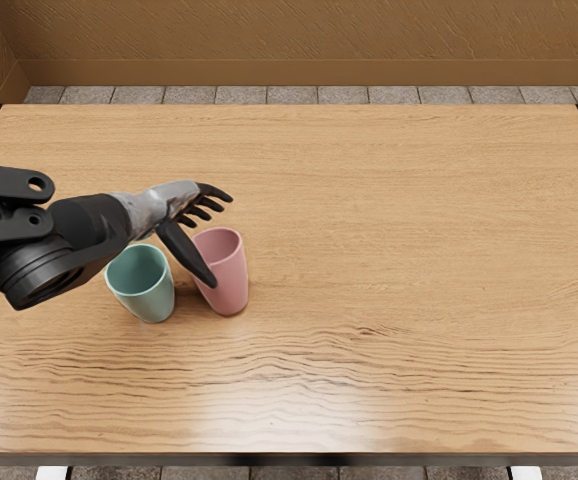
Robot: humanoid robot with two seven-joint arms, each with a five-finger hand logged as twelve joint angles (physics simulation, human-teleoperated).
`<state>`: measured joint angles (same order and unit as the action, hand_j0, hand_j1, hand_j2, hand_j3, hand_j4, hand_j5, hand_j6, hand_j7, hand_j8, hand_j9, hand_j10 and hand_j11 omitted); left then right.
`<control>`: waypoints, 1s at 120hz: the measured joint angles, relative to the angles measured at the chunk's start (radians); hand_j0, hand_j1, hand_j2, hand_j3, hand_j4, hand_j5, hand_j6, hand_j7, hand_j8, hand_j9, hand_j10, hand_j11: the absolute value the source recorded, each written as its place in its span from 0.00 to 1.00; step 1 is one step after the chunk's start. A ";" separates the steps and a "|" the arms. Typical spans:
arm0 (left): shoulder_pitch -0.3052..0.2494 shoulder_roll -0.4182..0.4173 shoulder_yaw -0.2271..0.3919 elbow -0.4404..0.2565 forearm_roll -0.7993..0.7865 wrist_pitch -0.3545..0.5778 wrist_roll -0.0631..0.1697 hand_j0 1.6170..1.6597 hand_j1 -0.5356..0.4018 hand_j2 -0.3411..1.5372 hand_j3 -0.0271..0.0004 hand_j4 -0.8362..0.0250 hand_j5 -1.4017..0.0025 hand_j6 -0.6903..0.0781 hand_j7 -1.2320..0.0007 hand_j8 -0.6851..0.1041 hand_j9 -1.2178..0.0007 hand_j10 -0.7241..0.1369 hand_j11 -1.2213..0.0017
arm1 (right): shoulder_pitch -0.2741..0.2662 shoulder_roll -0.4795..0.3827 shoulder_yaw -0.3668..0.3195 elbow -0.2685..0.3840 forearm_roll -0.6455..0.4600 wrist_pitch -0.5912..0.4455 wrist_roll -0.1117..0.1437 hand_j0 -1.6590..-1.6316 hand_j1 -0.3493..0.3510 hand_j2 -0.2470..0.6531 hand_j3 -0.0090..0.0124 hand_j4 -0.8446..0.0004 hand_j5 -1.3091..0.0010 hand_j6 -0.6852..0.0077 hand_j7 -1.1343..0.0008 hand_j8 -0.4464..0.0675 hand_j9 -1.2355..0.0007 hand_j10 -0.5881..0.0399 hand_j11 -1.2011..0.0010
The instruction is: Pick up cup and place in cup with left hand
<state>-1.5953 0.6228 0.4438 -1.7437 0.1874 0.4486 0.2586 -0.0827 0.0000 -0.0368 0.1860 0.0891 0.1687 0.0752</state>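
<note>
Closest to the camera, the left arm (54, 245) comes in from nine o'clock, its hand (176, 204) spread wide and holding nothing, fingers toward three and thumb toward five. That thumb hides part of the pink cup (231, 288); whether they touch, I can't fairly tell. Both it and the teal cup (149, 300), near it at nine o'clock, stand upright on the wooden worktop (419, 300). Grey tiles (344, 95) show beyond, at twelve.

Pale wood-grain table (419, 250) before a textured brown wall (309, 35), grey tiled floor (344, 95) between.
</note>
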 joint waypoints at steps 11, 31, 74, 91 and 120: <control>0.004 -0.008 0.000 0.000 0.000 -0.008 0.000 0.96 0.67 0.20 0.99 0.71 0.79 0.61 0.76 0.59 0.76 0.58 0.76 | 0.000 0.000 0.000 0.000 0.000 0.000 0.000 0.04 0.03 0.27 0.42 0.98 0.98 0.97 0.98 0.84 0.98 0.91 0.98; 0.013 -0.006 0.000 0.001 0.006 -0.042 0.000 0.96 0.55 0.22 0.99 0.59 0.72 0.47 0.68 0.47 0.66 0.47 0.67 | 0.000 0.000 0.000 0.000 0.000 0.000 0.000 0.04 0.03 0.27 0.42 0.98 0.98 0.97 0.98 0.84 0.98 0.91 0.98; 0.002 0.023 -0.023 0.001 -0.002 -0.060 -0.005 0.93 0.40 0.25 0.99 0.48 0.59 0.50 0.54 0.52 0.53 0.41 0.53 | 0.000 0.000 0.000 0.000 0.000 0.000 0.000 0.04 0.03 0.27 0.42 0.98 0.98 0.97 0.98 0.84 0.98 0.91 0.98; 0.003 0.063 -0.076 0.000 -0.001 -0.100 -0.020 0.92 0.41 0.24 0.99 0.46 0.57 0.53 0.52 0.54 0.51 0.43 0.51 | 0.000 0.000 0.000 0.000 0.000 0.000 0.000 0.04 0.03 0.27 0.42 0.98 0.98 0.97 0.98 0.84 0.98 0.91 0.98; 0.005 0.227 -0.218 -0.001 -0.002 -0.326 -0.025 0.91 0.38 0.25 0.99 0.47 0.54 0.56 0.49 0.59 0.47 0.47 0.47 | 0.000 0.000 0.000 0.000 0.000 0.000 0.000 0.04 0.03 0.27 0.42 0.98 0.98 0.97 0.98 0.84 0.98 0.91 0.98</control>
<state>-1.5906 0.8500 0.2254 -1.7447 0.1852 0.1225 0.2333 -0.0826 0.0000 -0.0369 0.1859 0.0890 0.1687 0.0752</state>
